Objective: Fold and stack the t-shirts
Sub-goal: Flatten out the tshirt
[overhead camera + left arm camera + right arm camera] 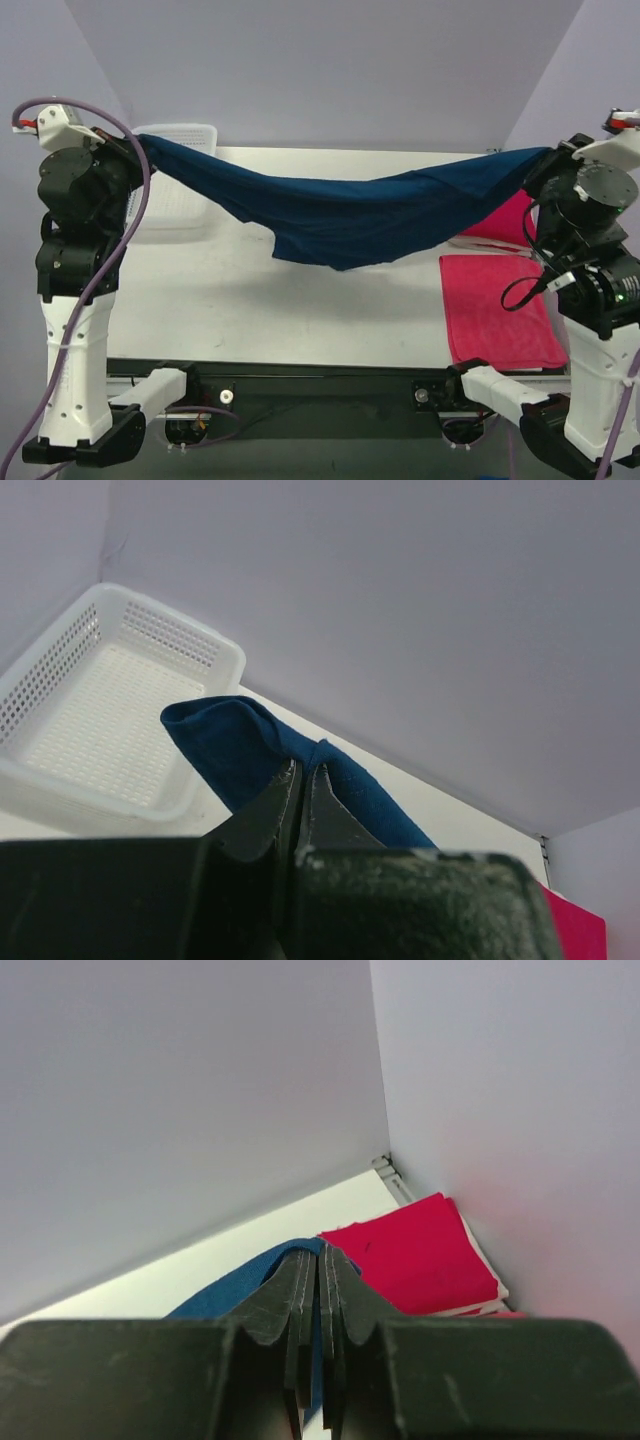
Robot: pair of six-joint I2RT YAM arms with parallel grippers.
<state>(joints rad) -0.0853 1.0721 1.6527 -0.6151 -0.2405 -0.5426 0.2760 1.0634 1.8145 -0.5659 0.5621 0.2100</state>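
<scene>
— Right then, nearest first: near right of the white table (250, 310)?
— Crimson t-shirt (500, 315), folded into a flat rectangle, lying just beside the right arm's base.
— And over the middle?
— Navy t-shirt (350, 215), strung from one side to the other like a hammock, bunched lengthwise, sagging at the centre above the tabletop with its shadow underneath.
— Held how on the left?
— Pinched in the left gripper (137, 147), raised at the table's left side. From that wrist: black fingers (262, 815) pressed together on a fold of navy cloth, a rounded flap poking out past the tips.
— Right end?
— Much the same. Right gripper (547, 158) raised at the right side, clamped tight on the shirt's other end. From its wrist, jaws closed with blue fabric squeezed between them and trailing down to the left.
— Farther back?
— Second crimson t-shirt (505, 220), also folded flat, at the far right of the table beyond the first, a strip of white tabletop between the two. Partly hidden behind the navy cloth and the right arm.
— Far left?
— White mesh basket (185, 130), upright in the back corner behind the left arm, close to the pale wall (330, 70). Navy shirt's left end crossing in front of it in the overhead view.
</scene>
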